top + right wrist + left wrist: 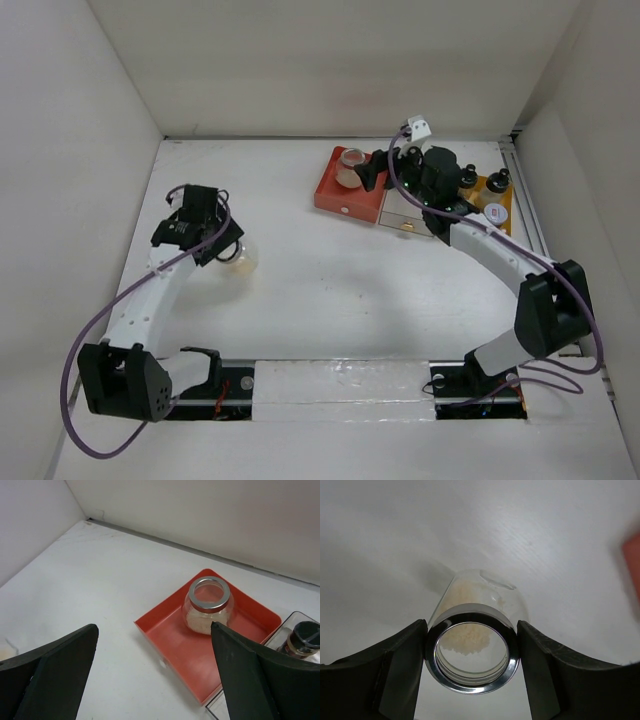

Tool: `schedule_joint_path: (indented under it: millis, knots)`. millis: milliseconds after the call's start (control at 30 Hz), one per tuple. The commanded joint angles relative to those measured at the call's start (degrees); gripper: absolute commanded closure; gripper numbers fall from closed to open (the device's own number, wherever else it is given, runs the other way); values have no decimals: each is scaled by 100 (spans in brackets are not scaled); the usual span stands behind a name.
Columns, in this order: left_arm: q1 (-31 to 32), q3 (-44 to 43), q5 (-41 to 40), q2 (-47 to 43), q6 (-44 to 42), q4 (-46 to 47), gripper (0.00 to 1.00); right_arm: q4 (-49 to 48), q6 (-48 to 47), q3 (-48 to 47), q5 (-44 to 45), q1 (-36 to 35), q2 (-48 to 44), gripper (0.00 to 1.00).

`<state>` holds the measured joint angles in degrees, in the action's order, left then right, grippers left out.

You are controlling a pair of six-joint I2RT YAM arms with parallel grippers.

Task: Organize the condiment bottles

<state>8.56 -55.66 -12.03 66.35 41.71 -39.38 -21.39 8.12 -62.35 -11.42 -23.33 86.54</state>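
Observation:
A clear jar with a silver rim and beige contents is held above the white table between my left gripper's fingers, which touch the rim on both sides. In the top view this jar is at the left with the left gripper on it. A second silver-rimmed jar with beige contents stands in the red tray. My right gripper hangs wide open and empty above that tray's near edge; it also shows in the top view. A black-lidded bottle stands in the clear tray.
The red tray, a clear tray and a yellow tray sit in a row at the back right. The yellow tray holds two black-lidded bottles and a pale-lidded one. White walls enclose the table.

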Motion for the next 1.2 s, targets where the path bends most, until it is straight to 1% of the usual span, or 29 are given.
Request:
schedule_joint_path:
  millis: [0, 33, 67, 100, 133, 167, 200, 233, 300, 333, 367, 400, 433, 467, 500, 533, 567, 600, 633, 700, 767, 867, 933, 1067, 1167]
  knots:
    - [14, -752, 1254, -61, -304, 1053, 70, 187, -109, -497, 149, -40, -454, 1]
    - [145, -901, 1326, 0, -304, 1220, 70, 283, -170, -550, 149, 21, -567, 1]
    - [642, -1155, 917, 306, -304, 1274, 69, 519, -231, -611, 218, 22, -629, 1]
    - [969, -1784, 643, 517, -356, 1170, 67, 635, -232, -664, 219, 91, -691, 1]
    - [1286, -2121, 397, 755, -357, 1099, 67, 740, -232, -743, 271, 188, -761, 1]
    - [1837, -2429, 177, 1227, -357, 1046, 67, 846, -293, -744, 272, 258, -910, 1]
    - [1999, -2693, 18, 1440, -357, 1046, 67, 1012, -293, -744, 272, 390, -1007, 1]
    - [2079, -3122, 104, 1643, -357, 1046, 67, 1101, -293, -796, 272, 452, -1103, 1]
    - [2132, -3389, 428, 2151, -357, 1508, 67, 1320, -293, -797, 272, 618, -1446, 1]
    - [2263, -3512, 430, 2320, -357, 1616, 67, 1374, -293, -736, 333, 672, -1578, 1]
    - [2360, -3974, 430, 2530, -357, 1678, 67, 1426, -293, -665, 333, 672, -1710, 1]
    - [2596, -4292, 430, 3054, -357, 1679, 67, 1496, -293, -665, 333, 750, -1955, 1]
    - [2738, -4652, 378, 3355, -427, 1583, 67, 1636, -293, -613, 386, 838, -2061, 1]
    - [2861, -5500, 325, 3646, -497, 1495, 67, 1699, -293, -542, 386, 839, -2184, 1]
    - [2966, -5978, 263, 3962, -645, 1381, 67, 1751, -293, -542, 438, 909, -2412, 1]
    - [3107, -6453, 263, 4617, -699, 1128, 67, 1865, -293, -463, 491, 988, -2518, 1]
    - [3108, -6884, 324, 4911, -700, 1038, 67, 1918, -293, -463, 492, 1041, -2615, 1]
    - [3108, -7610, 403, 5184, -752, 985, 67, 1980, -293, -410, 492, 1102, -2790, 1]
    - [3160, -7861, 482, 5596, -752, 984, 67, 1980, -293, -358, 492, 1164, -2870, 1]
    - [3222, -8292, 719, 5880, -752, 1142, 66, 2121, -293, -296, 413, 1357, -2994, 1]
    - [3275, -8364, 825, 6117, -813, 1500, 66, 2121, -293, -296, 334, 1463, -3108, 1]
    - [3389, -8522, 983, 6424, -919, 1871, 63, 2174, -293, -243, 333, 1525, -3108, 1]
    - [3442, -8802, 1063, 6627, -998, 1925, 63, 2174, -293, -243, 272, 1525, -3108, 1]
    - [3556, -8866, 1063, 6943, -1139, 2363, 60, 2174, -293, -182, 219, 1525, -3108, 1]
    - [3618, -8918, 1124, 7146, -1192, 2602, 60, 2174, -293, -181, 219, 1525, -3108, 1]
